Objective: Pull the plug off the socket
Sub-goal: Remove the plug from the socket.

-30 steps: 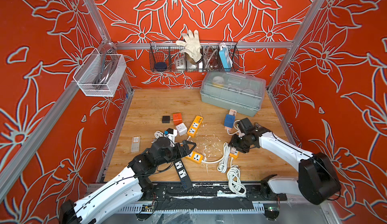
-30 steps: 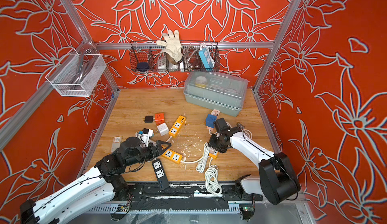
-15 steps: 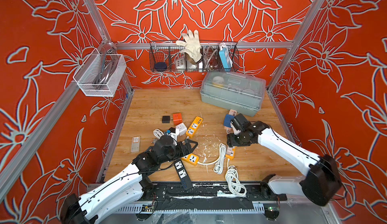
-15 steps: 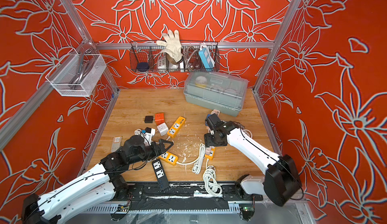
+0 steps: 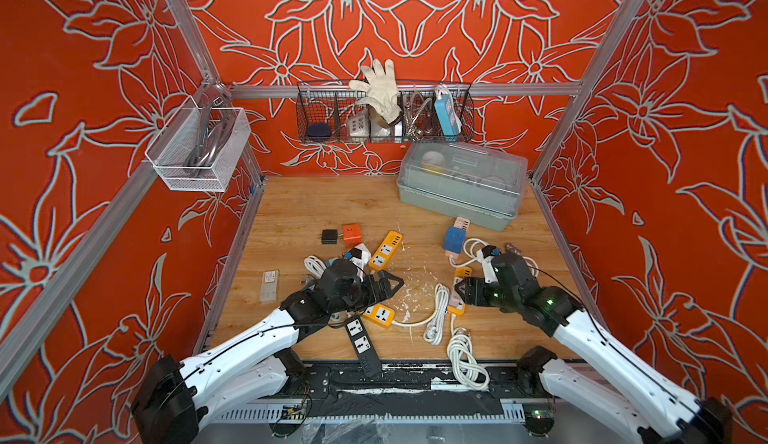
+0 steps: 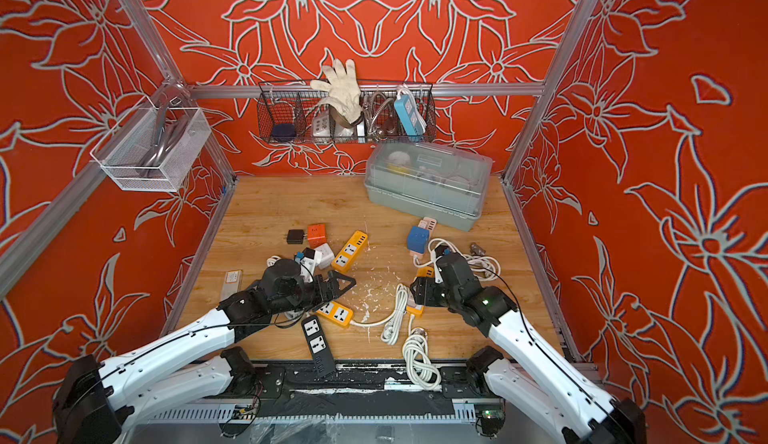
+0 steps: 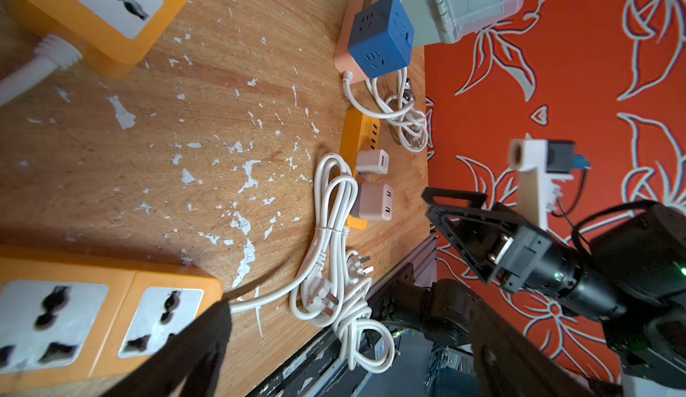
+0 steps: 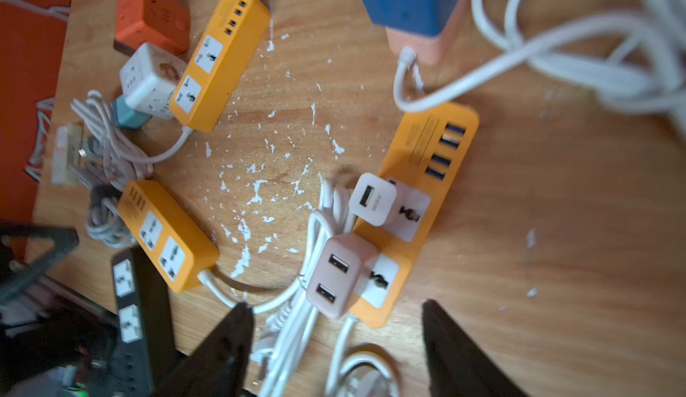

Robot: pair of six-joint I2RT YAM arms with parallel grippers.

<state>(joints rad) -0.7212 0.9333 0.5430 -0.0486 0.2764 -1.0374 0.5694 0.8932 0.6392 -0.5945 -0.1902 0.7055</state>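
Note:
An orange power strip (image 8: 415, 205) lies on the wooden floor at the right, also in both top views (image 5: 462, 273) (image 6: 425, 272). Two plugs stand in its sockets: a white one (image 8: 373, 198) and a pink one (image 8: 339, 274). My right gripper (image 8: 334, 308) hovers over the strip's cord end, open, its fingertips either side of the pink plug without touching it. From above the right gripper (image 5: 459, 292) covers only the middle of the strip. My left gripper (image 5: 390, 286) is open and empty above another orange strip (image 5: 378, 315). The left wrist view shows both plugs (image 7: 373, 161) (image 7: 375, 202).
White cord coils (image 5: 465, 354) lie near the front edge. A black strip (image 5: 361, 344), a third orange strip (image 5: 386, 251), a blue cube on a pink strip (image 5: 455, 238) and small adapters (image 5: 351, 234) lie around. A grey lidded box (image 5: 461, 188) stands at the back right.
My right gripper has shifted a little over the orange strip and its jaws now stand wider than a second ago. My left gripper has edged slightly to the right, still open.

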